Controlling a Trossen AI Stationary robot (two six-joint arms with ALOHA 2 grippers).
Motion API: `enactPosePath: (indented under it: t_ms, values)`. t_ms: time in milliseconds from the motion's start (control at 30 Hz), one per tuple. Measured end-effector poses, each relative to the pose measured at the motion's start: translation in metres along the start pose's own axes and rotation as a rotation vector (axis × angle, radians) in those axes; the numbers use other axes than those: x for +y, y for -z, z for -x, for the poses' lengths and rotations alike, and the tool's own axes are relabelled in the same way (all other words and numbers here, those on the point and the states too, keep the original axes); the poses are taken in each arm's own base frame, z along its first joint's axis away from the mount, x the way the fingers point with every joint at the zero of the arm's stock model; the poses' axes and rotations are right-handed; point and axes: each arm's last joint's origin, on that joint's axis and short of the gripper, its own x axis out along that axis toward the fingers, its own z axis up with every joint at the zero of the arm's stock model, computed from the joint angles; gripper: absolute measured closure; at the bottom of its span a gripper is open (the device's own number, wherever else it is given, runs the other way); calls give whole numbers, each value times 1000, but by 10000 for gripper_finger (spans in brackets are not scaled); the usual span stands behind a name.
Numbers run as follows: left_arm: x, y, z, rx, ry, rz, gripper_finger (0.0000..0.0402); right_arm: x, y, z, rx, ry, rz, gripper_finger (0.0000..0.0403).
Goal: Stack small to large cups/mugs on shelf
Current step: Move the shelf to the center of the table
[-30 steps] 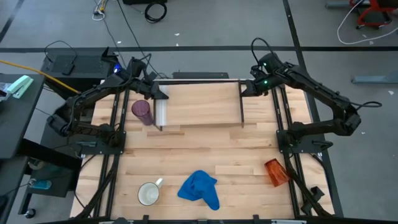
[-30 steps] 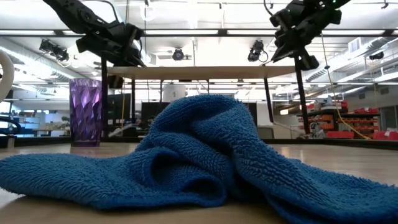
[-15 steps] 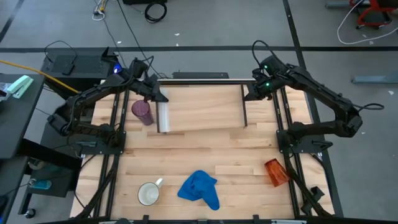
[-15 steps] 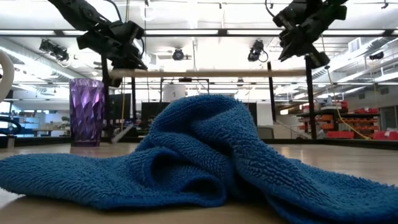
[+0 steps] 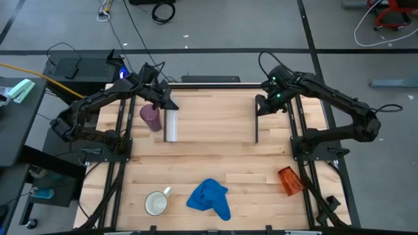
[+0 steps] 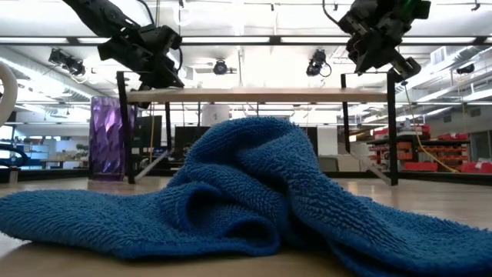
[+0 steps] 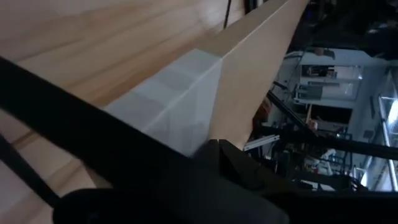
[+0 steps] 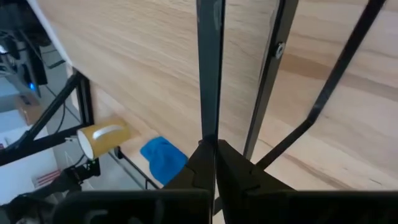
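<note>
The shelf [image 5: 210,116] is a light-wood board on thin black legs, with a white strip at its left end. It stands level at the table's far middle [image 6: 257,95]. My left gripper [image 5: 164,104] is shut on its left end and my right gripper [image 5: 262,104] on its right end. The purple cup [image 5: 151,117] stands upright just left of the shelf. Near the front edge, the white mug [image 5: 157,203] stands upright. The orange cup [image 5: 289,180] lies on its side at the right. My left gripper is shut against the board's white-strip end [image 7: 186,93] at its far corner, coming from the table's left and slanting down. My right gripper pinches a thin black leg bar [image 8: 208,93] at the shelf's right end, from above and from the right. The board sits level. Whether the feet [image 6: 123,181] touch the table, I cannot tell.
A crumpled blue cloth [image 5: 210,198] lies near the front edge, right of the mug, and fills the low view's foreground [image 6: 246,192]. Bare tabletop [image 5: 215,163] lies between shelf and cloth. Black frame rails [image 5: 121,156] run along both sides.
Both grippers have moved down and toward the table's near edge, carrying the shelf. The board has dropped and tipped to level, and its legs have swung down toward the tabletop. The shelf's left end now stands beside the purple cup.
</note>
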Motion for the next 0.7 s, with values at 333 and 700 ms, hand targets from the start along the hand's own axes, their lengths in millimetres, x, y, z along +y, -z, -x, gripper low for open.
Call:
enactPosePath:
  t_ms: [333,700]
  values:
    - [10,-3,-8,28,-42,22,389,-2,-4,-6,13,32,-14,392]
    - [8,-2,-6,17,-44,2,387,-2,-4,-6,15,32,3,388]
